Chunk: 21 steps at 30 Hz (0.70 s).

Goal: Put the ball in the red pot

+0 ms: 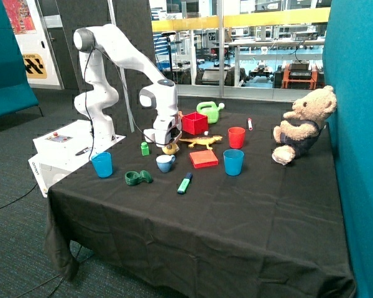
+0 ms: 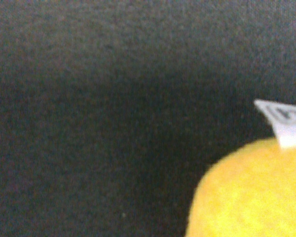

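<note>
Gripper (image 1: 164, 140) low at the black cloth (image 1: 236, 211), right at the ball (image 1: 170, 149), pointing straight down; open or shut, cannot tell, since the hand hides its own tip in the outside view and the wrist view shows none of it. In the wrist view, only cloth and one yellow curve of the ball pushed off to a corner, with a small white tag (image 2: 286, 123) sticking out past it; whether centred on the ball, cannot tell. Ball resting on the cloth, between the green block (image 1: 145, 148) and the yellow lizard (image 1: 201, 141), just behind the pale blue cup (image 1: 165, 162), and not in the red pot (image 1: 194, 123), which stands open-topped a short way behind, beside the arm's wrist. Step in hand, as a judgement: getting hold of the ball; carrying and dropping not yet done. To do it well: have the fingers shut on the ball, low enough not to squeeze it out upward, gently, as it looks soft and fuzzy. Mind the cup and the lizard, both near enough to be knocked. Lift straight up before heading for the pot, high enough to clear its rim. As for pointing: round, so no long axis and no preferred direction of grasp; only the tag marks one side, and better kept out of the pinch.
</note>
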Available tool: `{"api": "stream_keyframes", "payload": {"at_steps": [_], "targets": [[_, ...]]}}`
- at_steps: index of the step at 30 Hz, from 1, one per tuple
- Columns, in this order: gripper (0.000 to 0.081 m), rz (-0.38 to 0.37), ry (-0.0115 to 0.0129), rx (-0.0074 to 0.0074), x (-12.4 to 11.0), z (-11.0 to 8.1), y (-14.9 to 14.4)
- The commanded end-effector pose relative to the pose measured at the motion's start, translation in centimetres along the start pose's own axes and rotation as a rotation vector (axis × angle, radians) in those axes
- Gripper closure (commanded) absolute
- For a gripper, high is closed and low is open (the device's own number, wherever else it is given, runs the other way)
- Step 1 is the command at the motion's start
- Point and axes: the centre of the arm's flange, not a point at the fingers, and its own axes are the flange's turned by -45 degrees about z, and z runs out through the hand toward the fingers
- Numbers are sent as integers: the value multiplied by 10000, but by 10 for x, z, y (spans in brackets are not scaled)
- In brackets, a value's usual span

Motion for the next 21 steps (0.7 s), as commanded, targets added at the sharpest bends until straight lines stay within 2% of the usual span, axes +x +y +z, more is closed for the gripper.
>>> {"api": "stream_keyframes", "payload": {"at_steps": [1, 9, 21], "targets": [[808, -304, -42, -5, 1, -25, -7], [808, -841, -43, -4, 6, -57, -23], [808, -1643, -43, -2, 17, -92, -63]]}}
